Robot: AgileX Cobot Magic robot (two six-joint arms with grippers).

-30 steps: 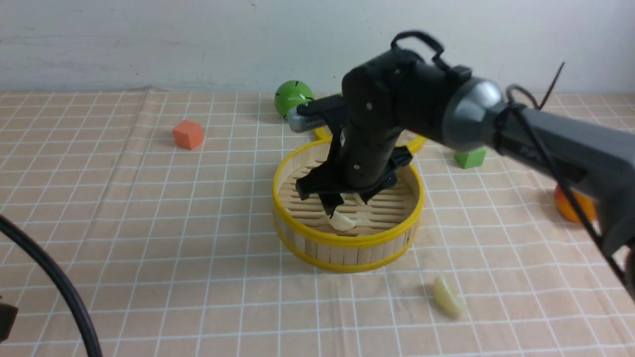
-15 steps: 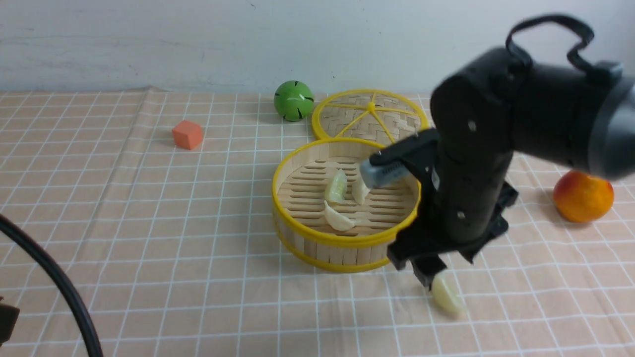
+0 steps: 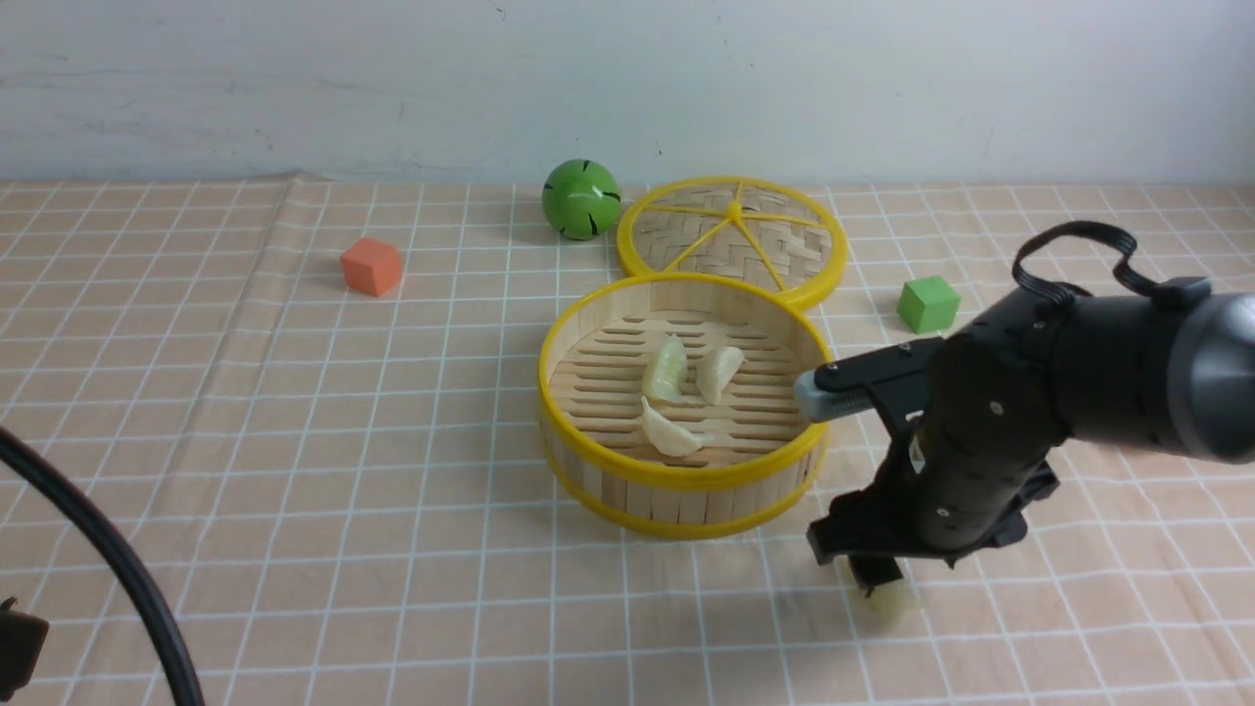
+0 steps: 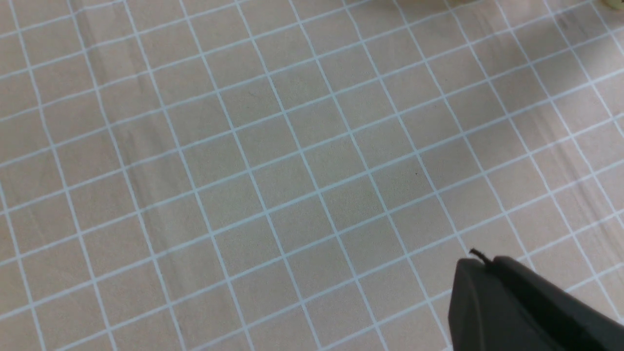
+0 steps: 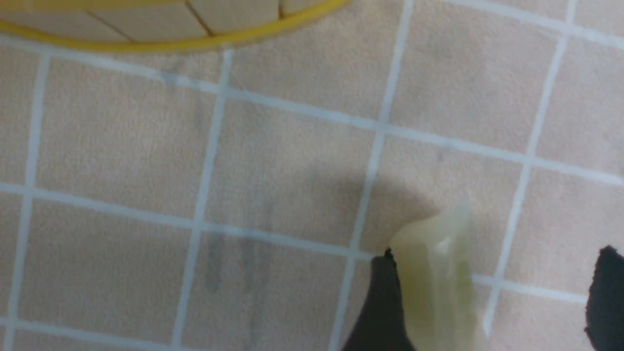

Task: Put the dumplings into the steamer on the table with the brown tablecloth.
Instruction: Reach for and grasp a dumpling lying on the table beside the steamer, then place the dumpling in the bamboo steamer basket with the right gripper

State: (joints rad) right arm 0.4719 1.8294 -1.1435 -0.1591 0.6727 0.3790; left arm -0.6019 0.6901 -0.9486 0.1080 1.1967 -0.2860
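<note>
The steamer (image 3: 677, 478) stands mid-table on the brown tablecloth (image 3: 392, 441). Three dumplings lie on its slatted floor: two side by side (image 3: 667, 370) (image 3: 719, 373) and one nearer the front (image 3: 670, 431). Another pale dumpling (image 3: 890, 598) (image 5: 438, 278) lies on the cloth, in front of the steamer and to its right. My right gripper (image 3: 878, 580) (image 5: 497, 253) is down over it and open: one finger (image 5: 382, 307) touches the dumpling, the other (image 5: 607, 292) stands well apart. My left gripper (image 4: 480, 261) is shut and empty over bare cloth.
The flat woven lid (image 3: 730, 235) leans behind the steamer. A green ball (image 3: 580, 198) sits at the back, an orange cube (image 3: 372, 266) to the left and a green cube (image 3: 928, 303) to the right. A black cable (image 3: 108, 559) curves at the lower left.
My right gripper has left the steamer, swung right and toward the front, and come down around the dumpling on the cloth. The left gripper stays shut.
</note>
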